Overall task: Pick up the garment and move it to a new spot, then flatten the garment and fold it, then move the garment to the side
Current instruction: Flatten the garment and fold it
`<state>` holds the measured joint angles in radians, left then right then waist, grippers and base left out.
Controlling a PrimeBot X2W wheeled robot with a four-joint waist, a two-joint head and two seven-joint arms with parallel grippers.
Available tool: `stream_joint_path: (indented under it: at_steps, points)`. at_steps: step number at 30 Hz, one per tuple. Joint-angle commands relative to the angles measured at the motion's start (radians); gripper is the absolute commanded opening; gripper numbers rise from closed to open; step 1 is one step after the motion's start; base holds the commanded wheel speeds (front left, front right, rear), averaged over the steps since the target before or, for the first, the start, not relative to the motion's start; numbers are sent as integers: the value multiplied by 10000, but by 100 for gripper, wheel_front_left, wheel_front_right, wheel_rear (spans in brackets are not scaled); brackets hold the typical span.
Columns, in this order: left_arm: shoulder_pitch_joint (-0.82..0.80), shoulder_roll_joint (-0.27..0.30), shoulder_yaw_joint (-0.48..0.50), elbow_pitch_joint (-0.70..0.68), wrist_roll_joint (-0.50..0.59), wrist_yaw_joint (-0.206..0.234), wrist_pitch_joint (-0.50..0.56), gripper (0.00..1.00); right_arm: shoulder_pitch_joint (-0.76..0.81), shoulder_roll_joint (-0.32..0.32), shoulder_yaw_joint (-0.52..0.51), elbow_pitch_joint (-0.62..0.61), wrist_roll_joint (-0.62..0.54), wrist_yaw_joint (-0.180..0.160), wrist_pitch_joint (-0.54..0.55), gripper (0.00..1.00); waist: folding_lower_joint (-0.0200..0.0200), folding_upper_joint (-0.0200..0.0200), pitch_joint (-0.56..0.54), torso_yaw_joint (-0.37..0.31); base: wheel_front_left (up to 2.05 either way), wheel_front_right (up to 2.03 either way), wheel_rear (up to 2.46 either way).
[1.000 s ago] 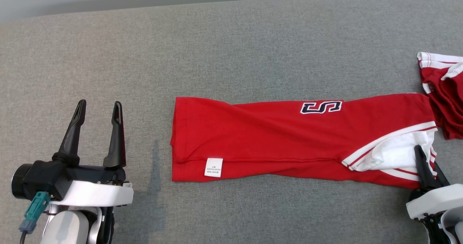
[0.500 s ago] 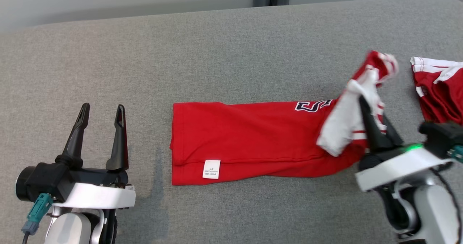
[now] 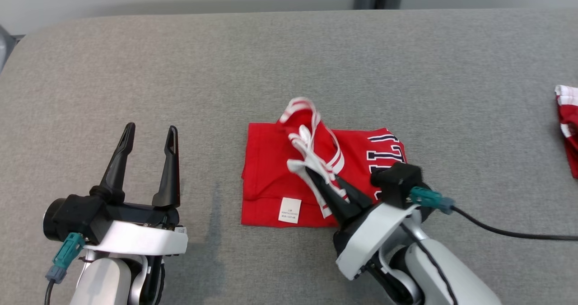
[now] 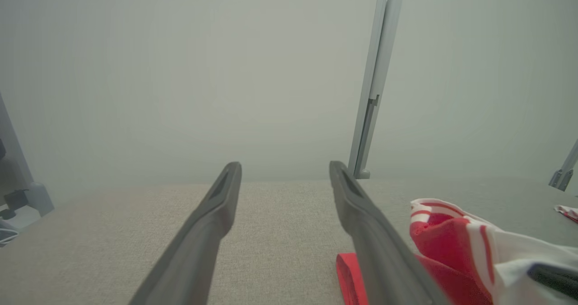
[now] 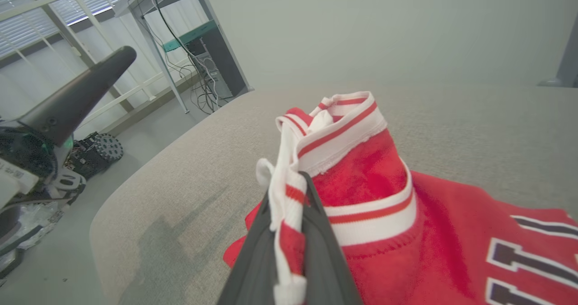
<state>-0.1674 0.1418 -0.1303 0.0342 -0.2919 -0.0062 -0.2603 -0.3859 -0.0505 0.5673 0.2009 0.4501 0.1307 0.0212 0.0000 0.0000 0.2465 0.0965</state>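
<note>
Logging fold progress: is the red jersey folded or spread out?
Partly folded: the right tool, shut on the striped end of the jersey, holds it doubled over the red body, not yet laid flat.

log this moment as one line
phase: fold | right gripper: shut on red jersey, striped edge raised | left gripper: open, empty

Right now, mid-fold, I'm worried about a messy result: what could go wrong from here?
The right pincer grips only bunched striped trim, so it may slip free. The left pincer stands open beside the garment, pinning nothing, so it could drag and the fold land crooked.
</note>
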Motion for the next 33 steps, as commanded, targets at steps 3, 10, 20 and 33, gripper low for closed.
stream_joint_path:
  at_steps: [3, 10, 20, 33]
  points:
    - [-133, -58, 15, 63, -41, -87, -48, 100, -360, -35, 430, 672, 304, 0, -404, 0, 0, 0, 126, 292, 0, 0, 0]
    - [-296, -196, 5, 188, 55, -293, -48, 100, -1139, -35, 1351, 2344, 1060, 0, -1331, 0, 0, 0, 344, 638, 0, 0, 0]
    - [-411, -320, 236, 274, 194, -359, -48, 100, -1903, -36, 2898, 2766, 2045, 0, -2308, 100, 0, 0, 503, 552, 0, 0, 0]
    - [5, -144, 642, 427, 560, 19, -48, 100, -237, -485, -1405, 377, 150, 0, -2873, 100, 0, 0, -75, -295, 0, 0, 0]
